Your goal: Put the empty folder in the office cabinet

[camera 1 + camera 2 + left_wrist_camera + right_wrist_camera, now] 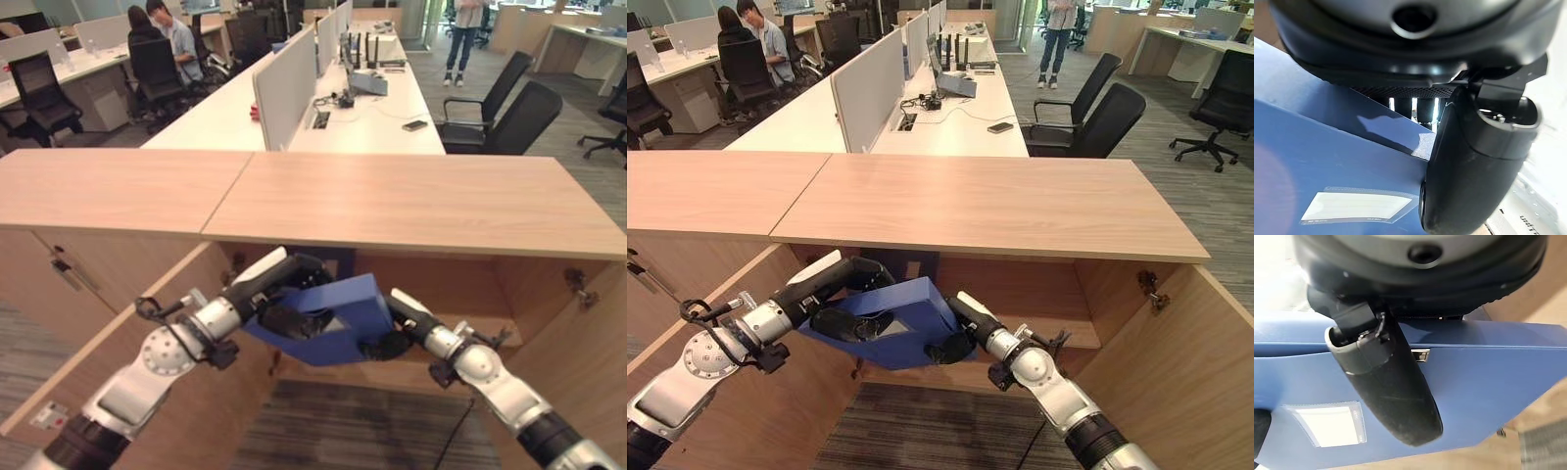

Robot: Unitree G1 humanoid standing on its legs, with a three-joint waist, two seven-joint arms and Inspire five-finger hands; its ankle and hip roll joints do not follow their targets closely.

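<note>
Left eye view: blue plastic box folder point(338, 318) is gripped by left hand point(289, 318), with right hand point(387, 343) closing on it, at the open wooden cabinet point(411, 206); it should be kept level and slid inward.

The far end of the blue folder point(343, 313) is visible in the opening below the cabinet top point(411, 201). The left hand point(284, 294) covers part of the folder's near face; its fingers are concealed behind the folder in the left wrist view, with just the thumb point(1469, 161) visible. The right hand point(955, 333) sits at the folder's lower corner, its thumb visible in front of the panel in the right wrist view. The label pocket point(1327, 423) is too blurred to read. The cabinet interior under the top lies largely in shadow.
</note>
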